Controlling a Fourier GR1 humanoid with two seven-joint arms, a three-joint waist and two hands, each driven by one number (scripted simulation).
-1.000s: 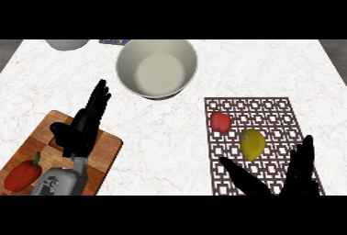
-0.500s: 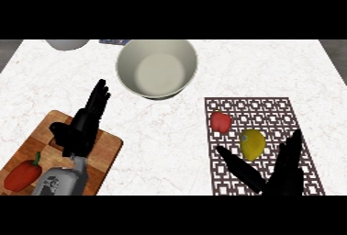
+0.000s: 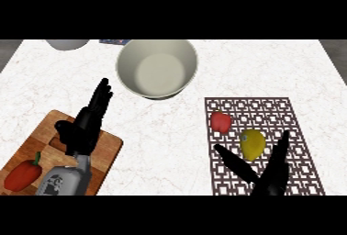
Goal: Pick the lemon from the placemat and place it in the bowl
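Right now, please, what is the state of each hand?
Left hand: open, fingers straight, holding nothing, over the cutting board.
Right hand: open, thumb and fingers spread either side of the lemon, not holding it.

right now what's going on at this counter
The right robot hand is open over the near end of the placemat, thumb and fingers spread on either side of the lemon but not closed on it. A small red fruit lies beside the lemon. The bowl sits empty farther back. The left robot hand rests open over the cutting board, which holds a red pepper.
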